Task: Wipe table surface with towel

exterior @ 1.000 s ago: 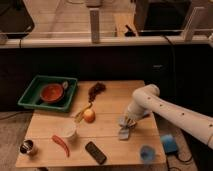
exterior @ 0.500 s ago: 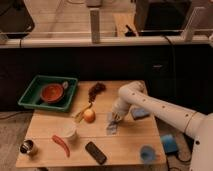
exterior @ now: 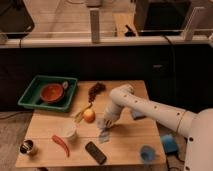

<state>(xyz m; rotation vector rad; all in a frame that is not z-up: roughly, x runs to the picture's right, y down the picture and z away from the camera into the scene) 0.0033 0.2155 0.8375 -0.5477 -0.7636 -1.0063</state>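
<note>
The towel is a small grey-blue cloth lying on the wooden table, near its middle. My gripper points down at the end of the white arm, which reaches in from the right. It grips the towel's upper part between its fingers. The towel's lower end trails toward the front edge.
An orange and a yellow peel lie just left of the gripper. Also on the table are a white cup, red chili, black remote, metal can, green tray holding a red bowl, dark grapes, blue cup and blue sponge.
My gripper has swept left across the table from the right-hand part toward the orange, dragging the towel with it.
</note>
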